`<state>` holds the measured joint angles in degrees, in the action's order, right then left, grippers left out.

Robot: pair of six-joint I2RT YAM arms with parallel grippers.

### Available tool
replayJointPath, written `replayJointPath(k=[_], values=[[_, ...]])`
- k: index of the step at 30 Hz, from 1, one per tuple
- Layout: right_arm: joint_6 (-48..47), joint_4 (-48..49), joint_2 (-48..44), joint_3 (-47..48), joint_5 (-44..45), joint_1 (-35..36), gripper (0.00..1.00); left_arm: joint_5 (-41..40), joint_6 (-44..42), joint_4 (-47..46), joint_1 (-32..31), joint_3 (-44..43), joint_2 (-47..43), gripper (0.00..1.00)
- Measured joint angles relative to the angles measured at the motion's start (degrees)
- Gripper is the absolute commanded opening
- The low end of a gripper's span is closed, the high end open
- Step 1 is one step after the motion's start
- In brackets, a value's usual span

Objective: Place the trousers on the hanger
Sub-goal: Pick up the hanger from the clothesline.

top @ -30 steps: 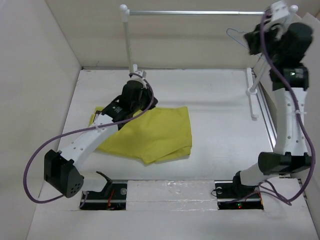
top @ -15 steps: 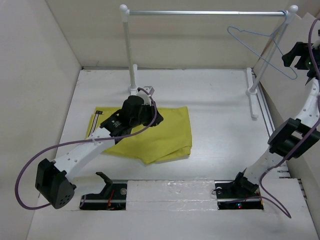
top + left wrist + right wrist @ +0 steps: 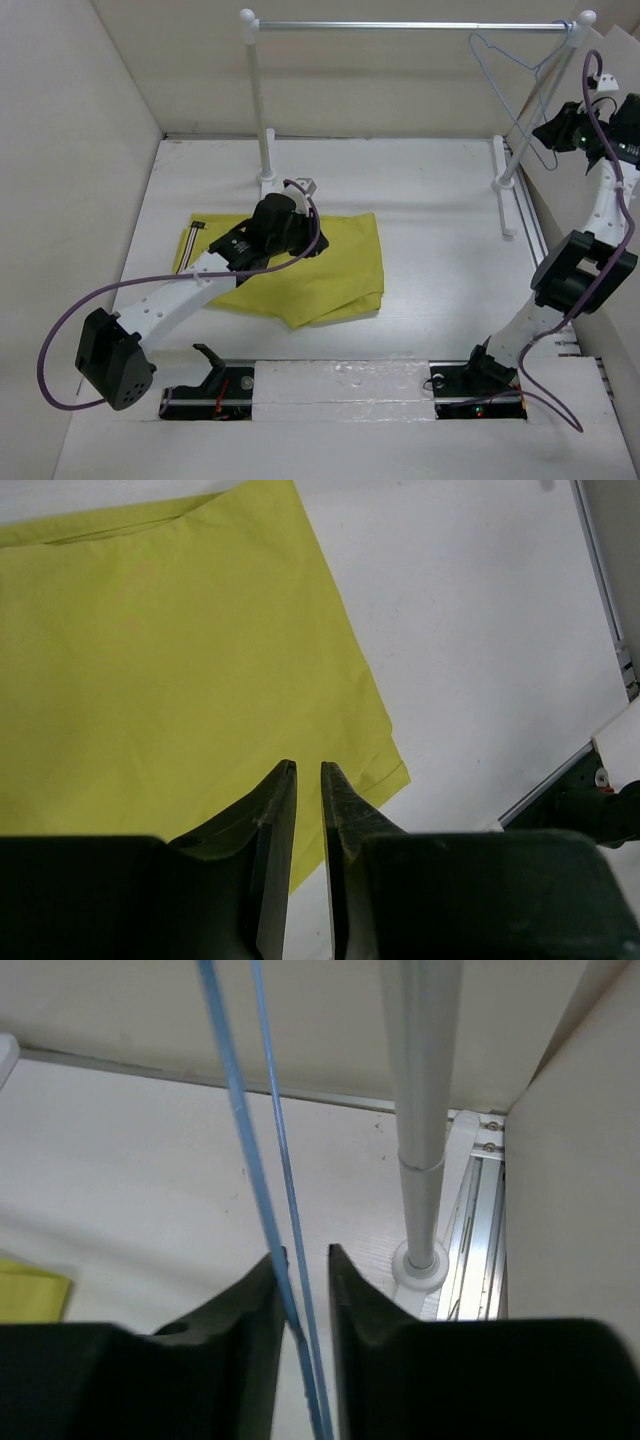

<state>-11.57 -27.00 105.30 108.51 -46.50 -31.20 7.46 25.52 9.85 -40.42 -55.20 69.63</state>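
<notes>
The mustard-yellow trousers (image 3: 340, 270) lie folded flat on the white table, left of centre. My left gripper (image 3: 310, 243) hovers well above their far part. Seen from the left wrist, its jaws (image 3: 308, 765) stand a narrow gap apart over the trousers (image 3: 150, 650) with nothing between them. The thin blue hanger (image 3: 496, 82) hangs tilted at the rail's right end, its hook close under the bar; whether it rests on the bar I cannot tell. My right gripper (image 3: 545, 135) is up at the hanger's lower part. Two hanger wires (image 3: 245, 1130) run between its parted fingers (image 3: 307, 1250), one against the left finger.
A clothes rail (image 3: 400, 25) on white posts (image 3: 258, 100) spans the back of the table. Its right post (image 3: 420, 1110) and foot stand just beyond my right gripper, next to an aluminium track (image 3: 535, 240) along the right wall. Walls close in left, right and behind.
The right arm came down from the rail, then moved back in on the hanger, which turned steeper with its hook nearer the bar. The left gripper shifted towards the near side over the trousers and parted a little.
</notes>
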Motion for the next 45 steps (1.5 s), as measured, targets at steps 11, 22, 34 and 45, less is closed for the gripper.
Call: replayJointPath(k=[11, 22, 34, 45], values=[[1.01, 3.13, -13.70, -8.76, 9.18, 9.99, 0.00, 0.55, -0.17, 2.47, 0.00, -4.90, 4.70, 0.43], [2.34, 3.06, -22.05, -10.56, 24.06, 19.26, 0.00, 6.12, 1.03, 4.57, 0.00, -24.20, 10.88, 0.51], [-0.26, 4.68, -32.57, -33.44, 28.22, 24.98, 0.00, 9.94, 5.27, 3.48, -0.37, -40.37, 20.70, 0.58], [1.99, 4.74, -44.81, -53.33, 33.07, 38.58, 0.00, 6.47, 10.14, 1.95, -4.24, -48.74, 34.86, 0.68]])
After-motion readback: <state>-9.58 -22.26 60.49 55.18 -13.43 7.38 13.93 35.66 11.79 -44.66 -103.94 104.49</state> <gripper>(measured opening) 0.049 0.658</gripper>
